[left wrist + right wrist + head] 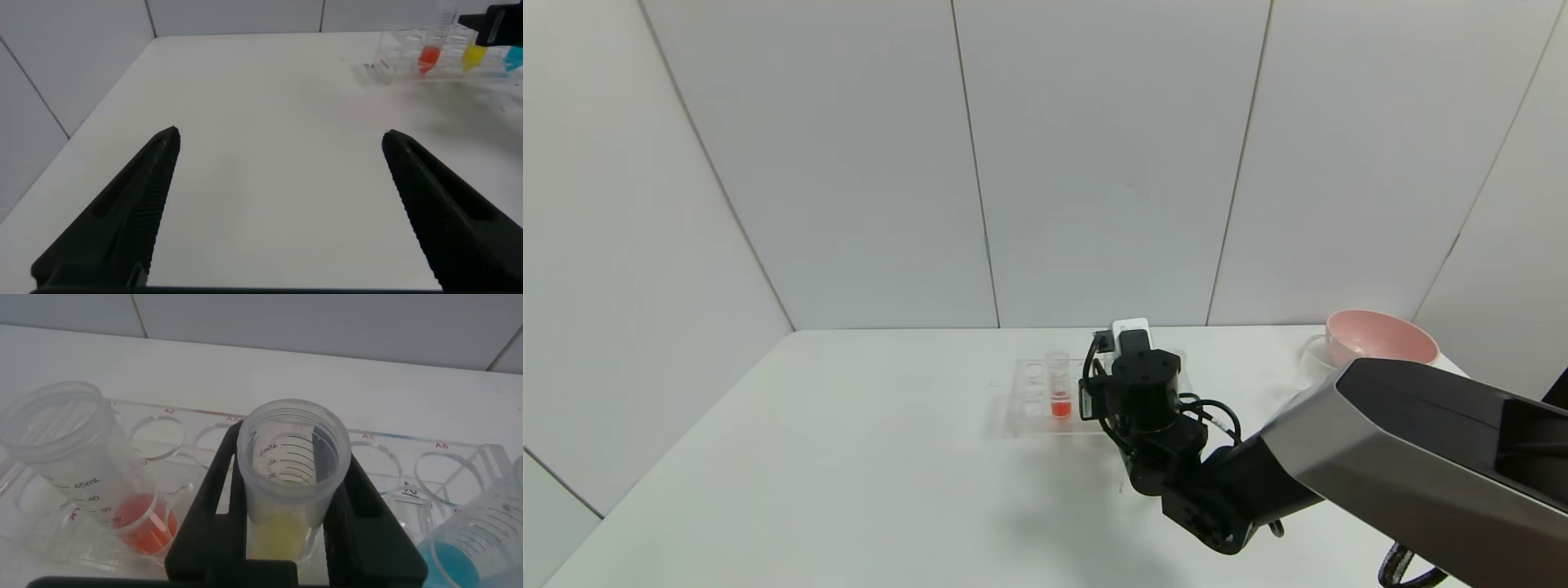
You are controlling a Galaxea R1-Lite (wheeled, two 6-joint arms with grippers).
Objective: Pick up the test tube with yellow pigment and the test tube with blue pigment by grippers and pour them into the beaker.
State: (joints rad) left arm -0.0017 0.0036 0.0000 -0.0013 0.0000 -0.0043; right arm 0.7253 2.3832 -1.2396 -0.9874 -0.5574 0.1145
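In the right wrist view, my right gripper [292, 451] is shut on the test tube with yellow pigment [290, 469], one black finger on each side of it just below the rim. The tube stands upright in the clear rack [384, 445]. The test tube with blue pigment [466, 555] stands one place over. In the head view the right wrist [1143, 392] hides both tubes. A faint clear cup [1313, 353] beside the pink bowl looks like the beaker. My left gripper [279, 139] hangs open over bare table, far from the rack.
A tube with orange-red liquid [1059, 388] stands in the rack [1033, 400] on the other side of the yellow tube. A pink bowl [1380, 339] sits at the table's far right corner. White walls close in the back and left.
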